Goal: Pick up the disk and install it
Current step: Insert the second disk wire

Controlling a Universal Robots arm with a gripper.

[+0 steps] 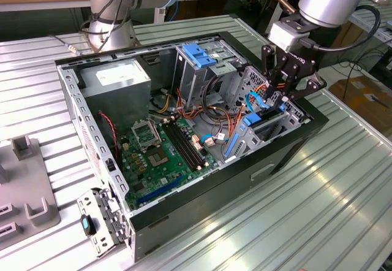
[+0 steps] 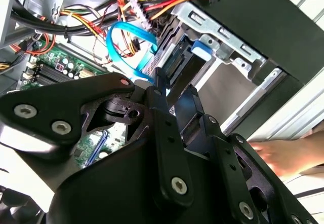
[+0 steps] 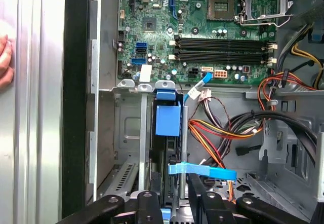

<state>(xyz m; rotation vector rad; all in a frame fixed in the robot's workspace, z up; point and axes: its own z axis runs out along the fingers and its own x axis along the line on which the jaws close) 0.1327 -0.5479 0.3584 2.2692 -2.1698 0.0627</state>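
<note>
Gripping the grey metal disk with blue plastic rails [image 3: 167, 120], black claw [image 3: 169, 203] sits clamped on its edge, half-slotted in the case's lower bay; stiff, heavy, fragile, best held by rails.

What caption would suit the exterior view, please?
Gripper lowered over the disk standing in the open computer case's drive bay.

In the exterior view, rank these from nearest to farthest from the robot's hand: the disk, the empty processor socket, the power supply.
1. the disk, in the drive bay just below the hand
2. the processor socket, mid-motherboard
3. the power supply, far corner toward the exterior view's left
</note>
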